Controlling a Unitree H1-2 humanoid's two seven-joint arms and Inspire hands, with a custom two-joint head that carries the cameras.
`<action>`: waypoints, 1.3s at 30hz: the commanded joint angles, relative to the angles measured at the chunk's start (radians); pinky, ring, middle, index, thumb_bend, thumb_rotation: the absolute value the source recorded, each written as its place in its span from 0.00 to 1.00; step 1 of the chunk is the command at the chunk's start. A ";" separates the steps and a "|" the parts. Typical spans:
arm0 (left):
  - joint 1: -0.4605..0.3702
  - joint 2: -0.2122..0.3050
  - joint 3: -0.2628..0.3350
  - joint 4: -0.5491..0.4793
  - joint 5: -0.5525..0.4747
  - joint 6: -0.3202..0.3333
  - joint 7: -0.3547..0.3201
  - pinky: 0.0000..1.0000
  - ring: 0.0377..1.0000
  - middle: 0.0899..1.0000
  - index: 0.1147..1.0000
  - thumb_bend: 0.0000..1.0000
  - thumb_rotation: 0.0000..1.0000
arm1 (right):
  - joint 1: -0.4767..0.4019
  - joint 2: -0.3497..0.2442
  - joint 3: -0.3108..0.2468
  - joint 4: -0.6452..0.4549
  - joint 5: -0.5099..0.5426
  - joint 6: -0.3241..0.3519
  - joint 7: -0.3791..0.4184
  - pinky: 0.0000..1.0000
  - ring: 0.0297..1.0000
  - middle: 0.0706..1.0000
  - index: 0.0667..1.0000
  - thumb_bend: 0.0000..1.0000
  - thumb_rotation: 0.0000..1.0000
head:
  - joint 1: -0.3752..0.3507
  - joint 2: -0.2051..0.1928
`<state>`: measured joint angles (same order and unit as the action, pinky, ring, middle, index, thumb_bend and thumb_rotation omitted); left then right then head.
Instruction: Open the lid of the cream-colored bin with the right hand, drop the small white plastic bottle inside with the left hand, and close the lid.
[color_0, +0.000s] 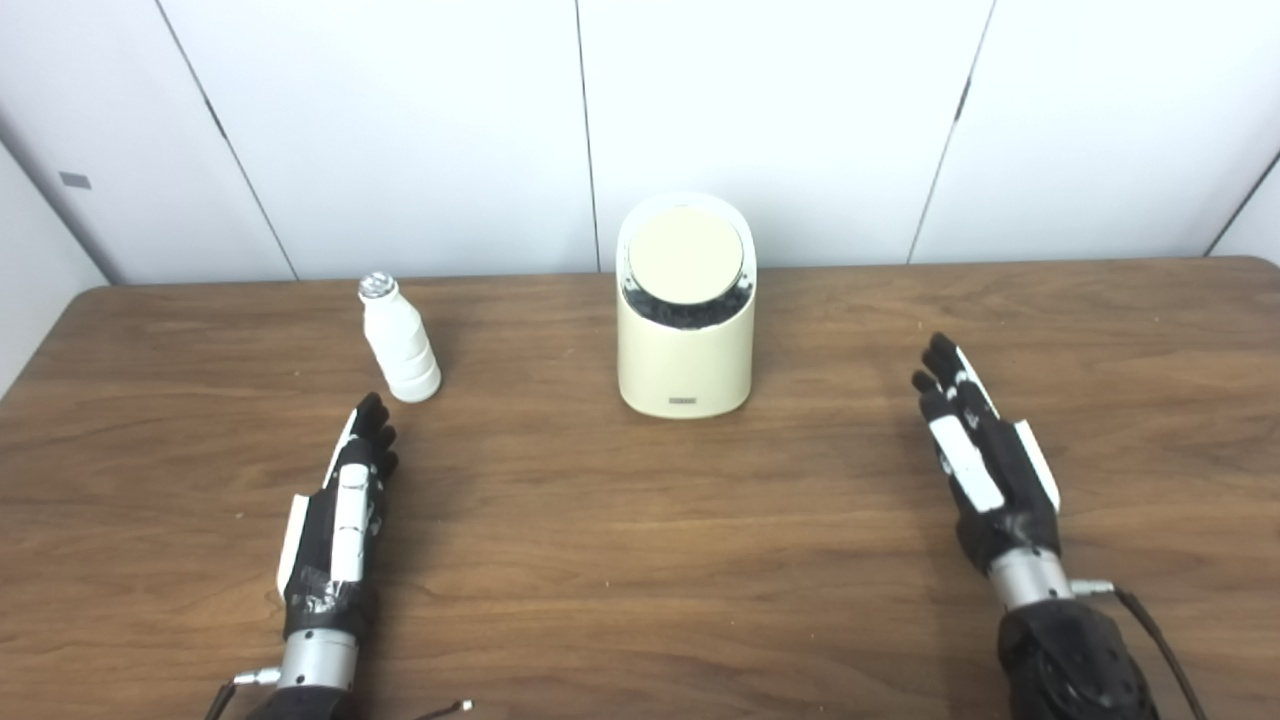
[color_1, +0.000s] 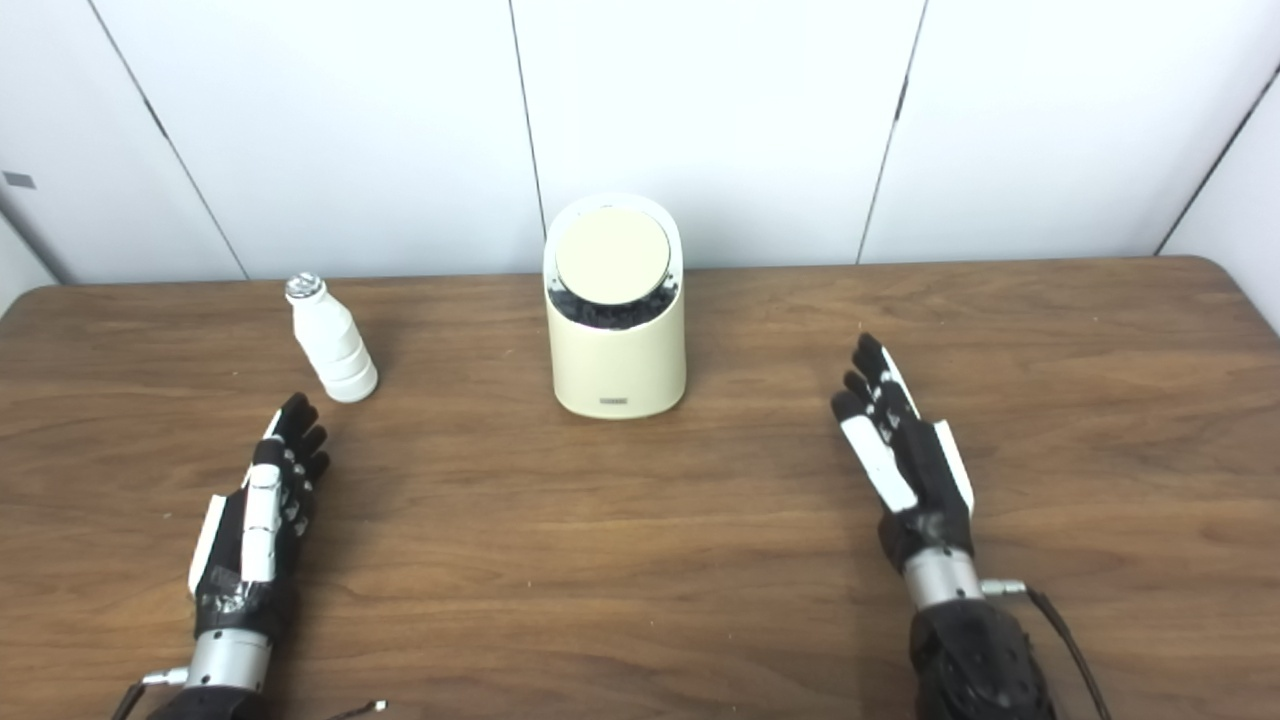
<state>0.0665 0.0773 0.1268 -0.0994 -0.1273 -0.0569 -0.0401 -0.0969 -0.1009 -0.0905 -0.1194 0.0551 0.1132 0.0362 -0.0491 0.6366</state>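
Cream bin (color_0: 685, 350) lid (color_0: 685, 250) looks shut, maybe slightly ajar; both hands flat, empty, fingers extended: right hand (color_0: 985, 470) must lift it before left hand (color_0: 340, 520) grabs bottle (color_0: 400, 345).

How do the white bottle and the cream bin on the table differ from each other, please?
The bottle is white and slim, narrowing to a shiny silver cap, while the bin is cream and broad, topped by a round slanted lid. The bottle is clearly the smaller and shorter of the two. The bottle stands just ahead of the left hand; the bin stands mid-table, between both hands. Both stand upright on the wooden table, untouched.
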 joint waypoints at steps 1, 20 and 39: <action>-0.006 -0.009 -0.012 0.022 0.002 -0.029 -0.003 1.00 0.99 0.99 1.00 0.50 0.93 | -0.062 -0.016 0.006 -0.049 -0.018 0.007 -0.005 0.97 0.94 0.94 0.92 0.78 0.64 | -0.001 -0.001; -0.009 -0.039 -0.035 0.054 0.010 -0.060 0.000 1.00 1.00 1.00 1.00 0.47 0.83 | -0.318 -0.103 0.106 -0.058 -0.187 0.156 0.019 0.95 0.96 0.95 0.92 0.90 0.44 | -0.007 -0.029; -0.006 -0.071 -0.041 0.063 0.010 -0.068 0.002 0.99 0.98 0.98 0.97 0.51 0.79 | -0.626 -0.107 0.283 0.216 -0.390 0.161 0.058 0.80 0.91 0.92 0.91 0.93 0.38 | 0.003 -0.031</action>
<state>0.0464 0.0331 0.1051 -0.0773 -0.1142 -0.0957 -0.0395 -0.6606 -0.2005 0.1903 0.1046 -0.3200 0.3345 0.0993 -0.0460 0.6044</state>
